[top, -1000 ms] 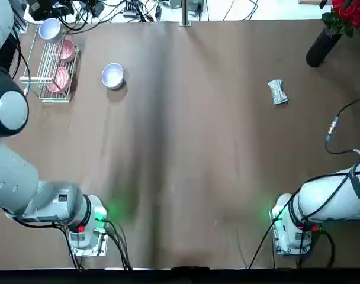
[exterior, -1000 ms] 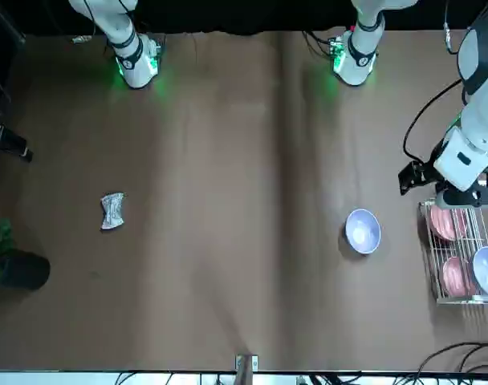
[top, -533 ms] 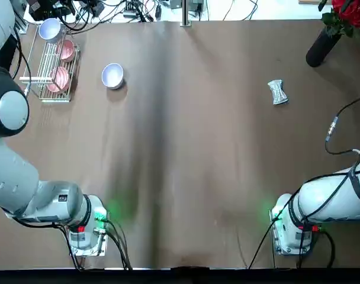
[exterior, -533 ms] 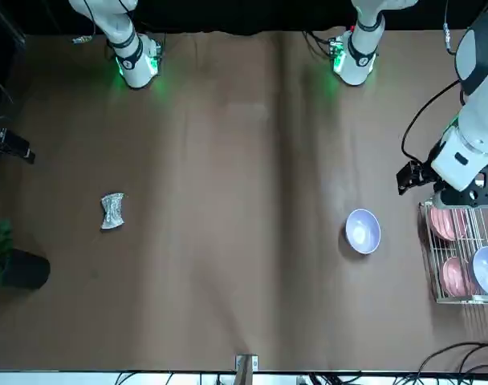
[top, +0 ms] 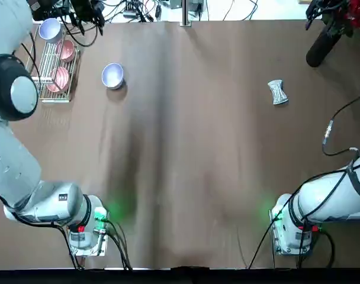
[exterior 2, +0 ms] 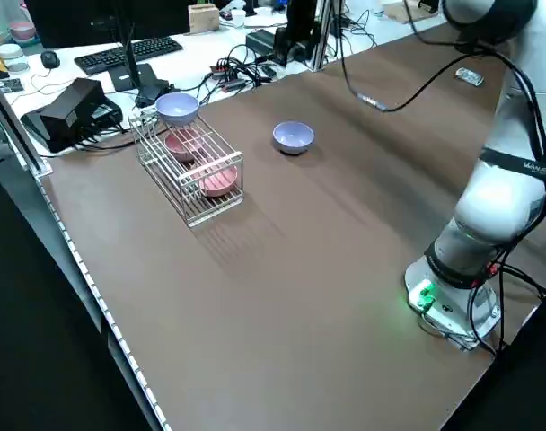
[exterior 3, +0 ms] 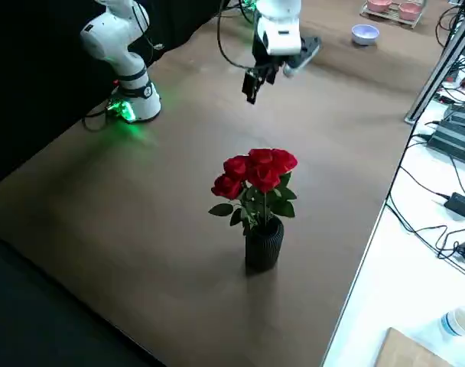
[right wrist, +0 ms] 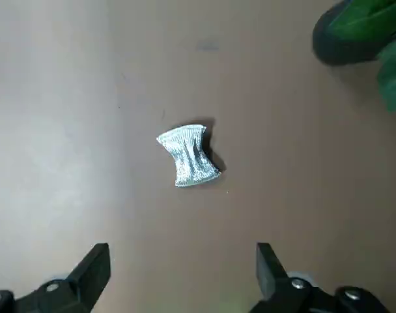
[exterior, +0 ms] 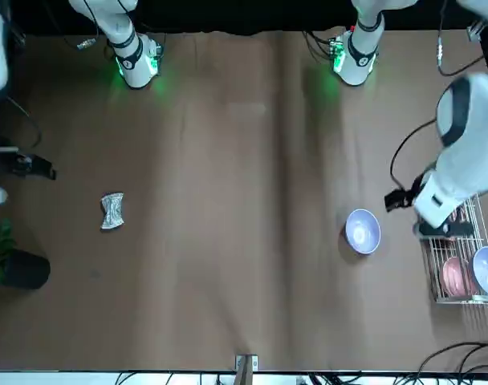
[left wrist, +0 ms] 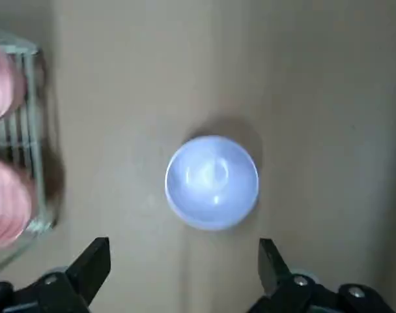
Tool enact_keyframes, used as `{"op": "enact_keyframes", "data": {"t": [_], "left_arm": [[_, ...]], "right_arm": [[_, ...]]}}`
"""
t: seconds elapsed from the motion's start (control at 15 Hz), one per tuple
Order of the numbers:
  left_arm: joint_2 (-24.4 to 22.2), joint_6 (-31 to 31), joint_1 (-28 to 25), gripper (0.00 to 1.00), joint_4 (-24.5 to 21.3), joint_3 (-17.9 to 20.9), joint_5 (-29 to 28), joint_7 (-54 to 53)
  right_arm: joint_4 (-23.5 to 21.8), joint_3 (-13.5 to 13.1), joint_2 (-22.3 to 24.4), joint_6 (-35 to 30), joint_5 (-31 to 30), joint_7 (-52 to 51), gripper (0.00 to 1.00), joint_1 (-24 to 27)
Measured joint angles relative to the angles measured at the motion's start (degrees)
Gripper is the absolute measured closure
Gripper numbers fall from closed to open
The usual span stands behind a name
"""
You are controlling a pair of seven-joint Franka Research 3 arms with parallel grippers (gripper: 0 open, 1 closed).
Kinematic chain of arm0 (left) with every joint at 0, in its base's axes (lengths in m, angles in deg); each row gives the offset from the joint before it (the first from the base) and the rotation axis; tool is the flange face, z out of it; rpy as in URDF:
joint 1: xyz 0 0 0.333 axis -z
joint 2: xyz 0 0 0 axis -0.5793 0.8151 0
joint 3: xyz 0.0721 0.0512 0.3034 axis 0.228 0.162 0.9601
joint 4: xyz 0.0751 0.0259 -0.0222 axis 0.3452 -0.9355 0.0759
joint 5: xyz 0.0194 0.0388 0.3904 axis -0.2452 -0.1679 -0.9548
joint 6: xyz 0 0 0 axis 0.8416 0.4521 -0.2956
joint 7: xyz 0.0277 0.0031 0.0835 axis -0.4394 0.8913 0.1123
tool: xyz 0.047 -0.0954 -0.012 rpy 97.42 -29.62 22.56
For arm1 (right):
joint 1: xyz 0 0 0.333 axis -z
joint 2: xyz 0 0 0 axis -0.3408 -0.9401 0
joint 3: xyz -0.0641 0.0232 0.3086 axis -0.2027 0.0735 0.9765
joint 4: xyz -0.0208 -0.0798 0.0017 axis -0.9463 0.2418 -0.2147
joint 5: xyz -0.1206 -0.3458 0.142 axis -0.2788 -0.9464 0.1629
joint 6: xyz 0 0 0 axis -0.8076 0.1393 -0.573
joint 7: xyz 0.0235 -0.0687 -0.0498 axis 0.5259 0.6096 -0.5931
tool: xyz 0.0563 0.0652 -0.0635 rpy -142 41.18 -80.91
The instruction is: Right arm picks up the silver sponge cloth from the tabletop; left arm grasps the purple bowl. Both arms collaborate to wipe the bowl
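Note:
The purple bowl (top: 112, 75) stands upright on the brown table, far left, just right of the wire rack. My left gripper (left wrist: 182, 267) hovers high above it, open, with the purple bowl (left wrist: 212, 181) beyond its fingertips (left wrist: 94, 262). The silver sponge cloth (top: 277, 92) lies flat on the far right of the table. High over it my right gripper (right wrist: 180, 267) is open and holds nothing, the silver sponge cloth (right wrist: 188, 155) showing past its fingers. In the front view the left gripper (exterior: 398, 199) is beside the bowl (exterior: 362, 231), and the right gripper (exterior: 31, 166) is off the cloth (exterior: 111, 211).
A wire rack (top: 42, 77) with pink bowls and a pale blue bowl (top: 50, 28) stands at the far left edge. A black vase of red roses (top: 322, 44) sits at the far right corner, close to the cloth. Cables run along the table's far edge.
Both arms have swung in over the table. The left gripper moved toward the purple bowl, the right gripper toward the sponge cloth. Bowl and cloth have not moved.

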Motion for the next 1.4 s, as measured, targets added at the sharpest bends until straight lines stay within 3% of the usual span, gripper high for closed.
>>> {"op": "enact_keyframes", "data": {"t": [0.33,0.4,0.53,0.87,0.93,1.4], "left_arm": [[4.15,-26.14,-3.11,0.0,-16.19,0.22,-0.43,-0.26],[5.09,-28.42,-3.75,0.0,-17.73,0.24,-1.04,-0.53],[8.13,-30.45,-4.92,0.0,-18.86,0.29,-1.77,-0.68],[12.1,-33.89,-5.52,0.03,-18.85,0.28,-1.81,-0.86],[12.47,-34.2,-5.52,0.07,-18.85,0.28,-1.81,-0.78],[12.46,-31.7,-5.52,0.72,-18.25,0.17,-1.82,-0.11]], "right_arm": [[-0.36,0.05,-8.92,3.36,3.7,-0.01,0.04,-0.01],[-0.46,0.06,-10.73,4.81,3.87,-0.01,0.05,-0.01],[-0.7,0.06,-15.71,8.82,4.08,-0.16,0.16,0.01],[-0.74,0.05,-20.94,12.22,4.1,-8.16,0.23,0.11],[-0.76,0.05,-21.88,12.77,4.11,-9.47,0.25,0.15],[-0.76,0.38,-26.9,16.0,4.12,-11.37,0.36,-0.4]]}}
